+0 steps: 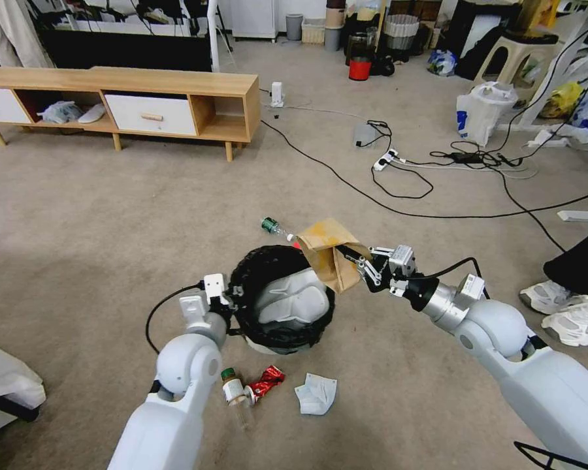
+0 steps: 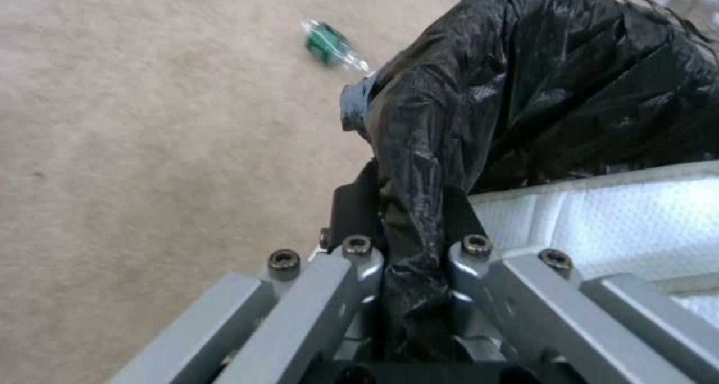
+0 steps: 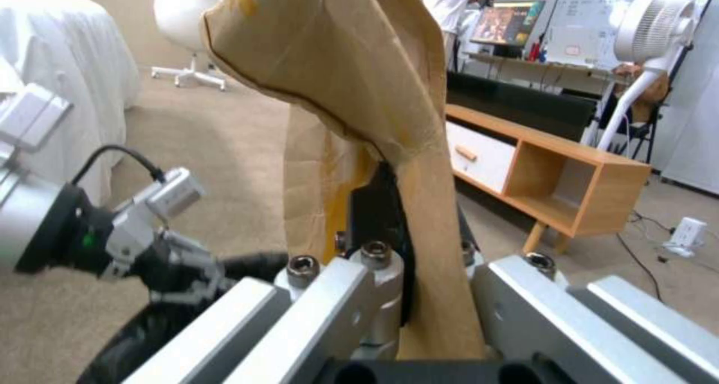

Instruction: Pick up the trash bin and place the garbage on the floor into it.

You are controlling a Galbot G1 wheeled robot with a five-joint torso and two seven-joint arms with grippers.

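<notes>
The left gripper clamps the trash bin at its 9 o'clock rim. The right gripper, jaws shut on the light, crushable brown paper bag, holds it at the 2 o'clock rim.

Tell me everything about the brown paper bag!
The brown paper bag is crumpled, creased paper, tan with yellowish patches. The right gripper is shut on one edge and holds it in the air, hanging over the far right rim of the trash bin, not yet inside.
</notes>
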